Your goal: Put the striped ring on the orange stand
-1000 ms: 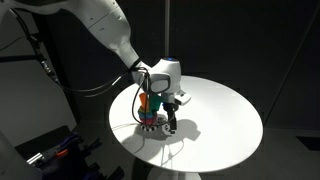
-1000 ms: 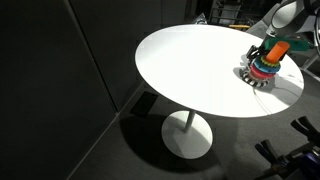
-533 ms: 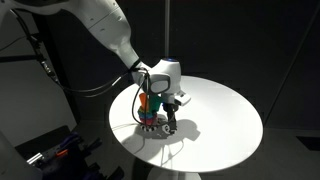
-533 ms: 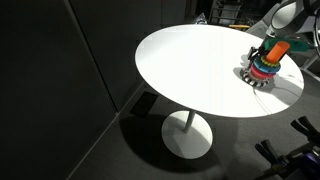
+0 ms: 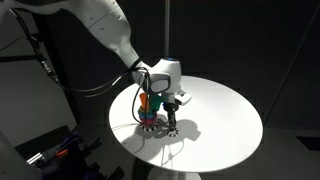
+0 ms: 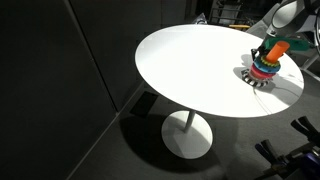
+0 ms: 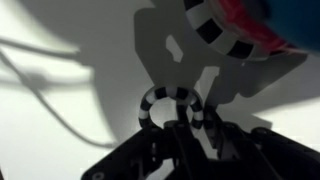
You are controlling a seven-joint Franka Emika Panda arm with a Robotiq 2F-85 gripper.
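The striped ring (image 7: 168,92), small and thin with black-and-white bands, lies on the white table just in front of my fingers. My gripper (image 7: 197,115) reaches down to the tabletop, and its dark fingers (image 7: 187,128) pinch the ring's right side. The stacking toy (image 5: 148,110) stands close beside the gripper (image 5: 171,125), and the orange stand (image 6: 277,47) rises from its coloured rings. In the wrist view the toy's wide striped base (image 7: 222,32) fills the top right. The ring itself can be made out under the fingers in one of the exterior views.
The round white table (image 5: 225,120) stands on a single pedestal (image 6: 187,135). The toy sits near the table's edge (image 6: 285,100). Dark walls surround the scene, and a cable's shadow (image 7: 60,110) crosses the tabletop in the wrist view.
The fingers have drawn together around the striped ring. The arm and the toy have stayed where they were.
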